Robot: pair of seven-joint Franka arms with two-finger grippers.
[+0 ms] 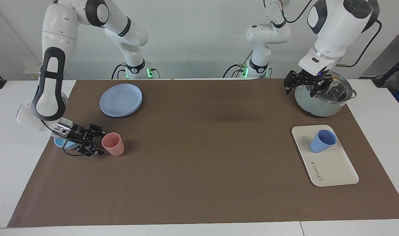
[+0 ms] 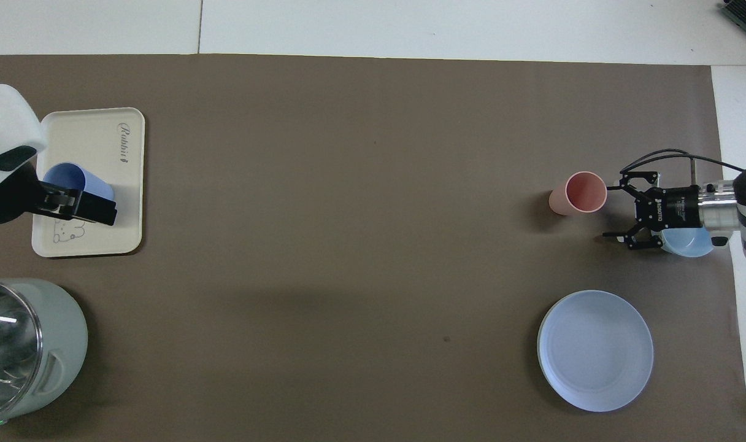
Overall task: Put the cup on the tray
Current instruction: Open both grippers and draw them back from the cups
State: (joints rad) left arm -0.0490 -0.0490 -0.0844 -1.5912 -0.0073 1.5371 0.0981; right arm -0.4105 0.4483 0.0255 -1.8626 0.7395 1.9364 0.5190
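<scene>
Already placed | cup [image 1: 322, 141] stood on tray [image 1: 337, 170] | left gripper [image 1: 306, 86] spread, empty, high near tray | right gripper [image 1: 94, 142] spread beside pink cup [image 1: 113, 144] | advice: retreat upward, avoid nudging cup.

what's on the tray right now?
Only the blue cup, upright, on the half of the tray nearer the robots. Nothing visible inside it. In the overhead view the left gripper covers part of the cup and the bear drawing.

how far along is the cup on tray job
Looks done: the blue cup stands upright on the cream tray, free of any grip. In hand: nothing. The left gripper is open, raised near the tray. The right gripper is open beside the pink cup, not holding it. Left: seemingly nothing for this cup.
</scene>
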